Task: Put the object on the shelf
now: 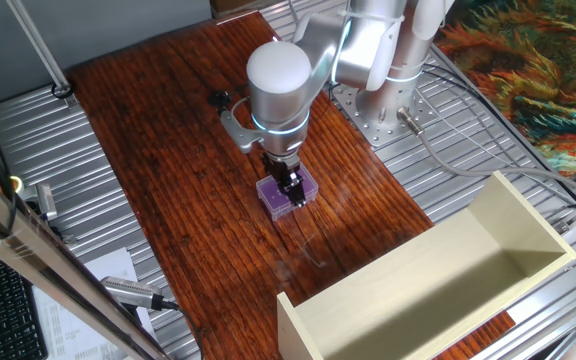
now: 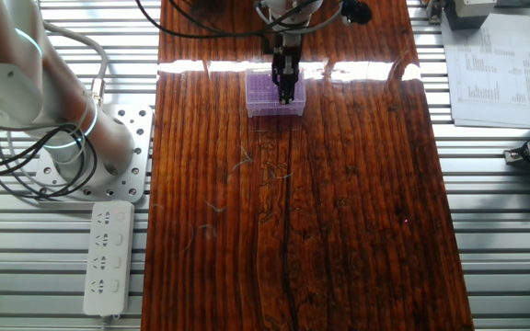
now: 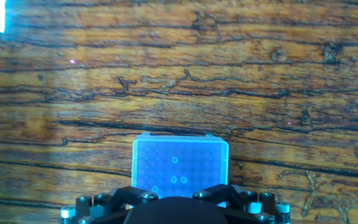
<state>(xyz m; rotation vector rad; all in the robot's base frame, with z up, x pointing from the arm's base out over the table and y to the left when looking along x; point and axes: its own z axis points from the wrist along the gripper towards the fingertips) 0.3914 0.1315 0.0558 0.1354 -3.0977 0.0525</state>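
A white power strip [image 2: 109, 257] lies on the ribbed metal surface left of the dark wooden board [image 2: 339, 221], beside the arm's square mounting plate [image 2: 129, 152], both well apart from the purple box [image 2: 270, 94]. On the board itself, the purple box lies flat near the middle of the board in the other fixed view, just under a band of glare. The gripper [image 2: 285, 92] comes straight down onto the box, its dark fingers over the box's right half and touching or very nearly touching its top; whether the jaws are spread or closed on the box cannot be told from any view. The hand view shows the box [image 3: 180, 163] lying level on the wood grain, pale dots visible on its lid, with the black gripper body covering its lower edge. To the right of the box, off the board, a printed sheet [image 2: 490, 69] rests on the metal surface. In one fixed view the box [image 1: 286, 192] sits beneath the gripper [image 1: 293, 193], and the cream shelf [image 1: 438, 285] stands well apart from it to the lower right, a long open trough with its opening facing up toward the camera
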